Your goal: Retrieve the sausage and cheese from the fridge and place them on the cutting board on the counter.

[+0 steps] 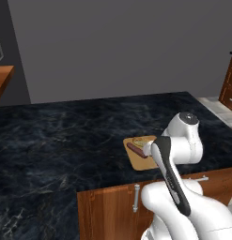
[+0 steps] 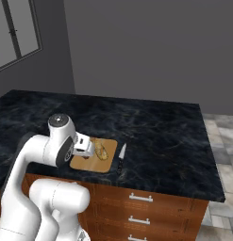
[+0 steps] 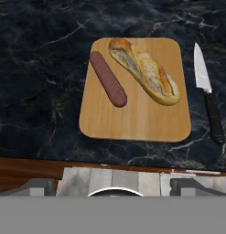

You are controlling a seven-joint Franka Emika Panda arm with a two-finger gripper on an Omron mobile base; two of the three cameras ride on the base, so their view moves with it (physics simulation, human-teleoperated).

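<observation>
The light tan cutting board (image 3: pixel 137 116) lies near the front edge of the black marble counter (image 3: pixel 36 68). On its left part rests the dark reddish-brown sausage (image 3: pixel 108 78), slanted. Beside the sausage lies a longer tan crusty loaf (image 3: pixel 144 71). My gripper (image 3: pixel 114 185) hovers above the board's near edge, open, its fingertips (image 3: pixel 37 185) wide apart with nothing between them. From the base I see the board (image 1: pixel 142 162), the sausage (image 1: pixel 134 150) and the hand (image 2: pixel 84 147) over the board (image 2: pixel 104 164). The cheese and the fridge are out of view.
A kitchen knife (image 3: pixel 208 98) with a black handle lies on the counter just right of the board, also seen from the base (image 2: pixel 121 156). Reddish-brown drawers (image 2: pixel 137 212) sit under the counter. My own elbow (image 1: pixel 185 140) stands over the counter's front edge.
</observation>
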